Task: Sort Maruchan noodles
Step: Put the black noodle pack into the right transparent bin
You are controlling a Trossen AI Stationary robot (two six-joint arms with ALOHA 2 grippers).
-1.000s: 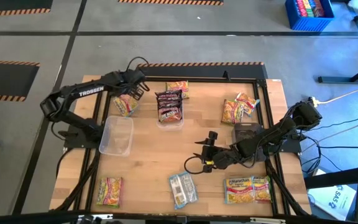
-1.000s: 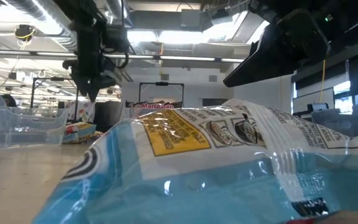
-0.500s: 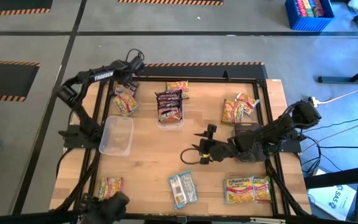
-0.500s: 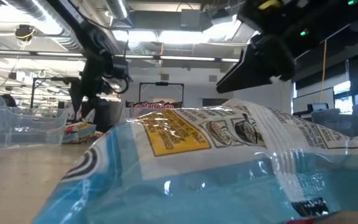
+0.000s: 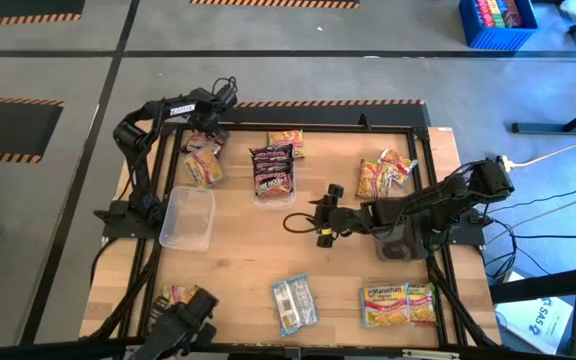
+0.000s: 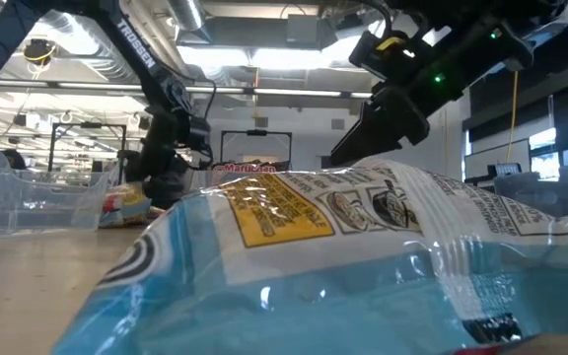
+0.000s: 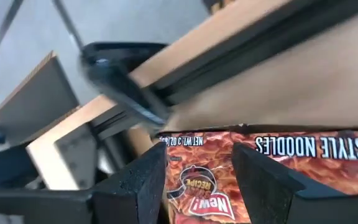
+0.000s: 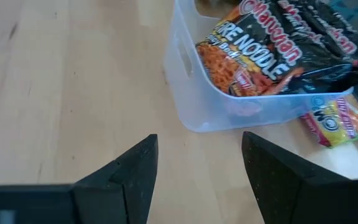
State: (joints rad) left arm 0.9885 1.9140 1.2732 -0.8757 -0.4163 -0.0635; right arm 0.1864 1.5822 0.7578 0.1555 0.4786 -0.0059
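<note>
My right gripper (image 5: 320, 213) hovers mid-table, fingers spread and empty, facing the clear bin (image 5: 274, 196) of dark maroon noodle packets (image 5: 271, 167) at ten o'clock. My left gripper (image 7: 199, 180), fingers parted, straddles an orange-red packet (image 7: 272, 168) at the table's eleven o'clock corner.

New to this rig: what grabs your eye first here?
The light blue noodle packet at the table's near edge fills the low view. A clear bin at the far middle holds dark maroon packets. The right gripper hovers open mid-table; the left gripper hangs open at the far-left corner.
</note>
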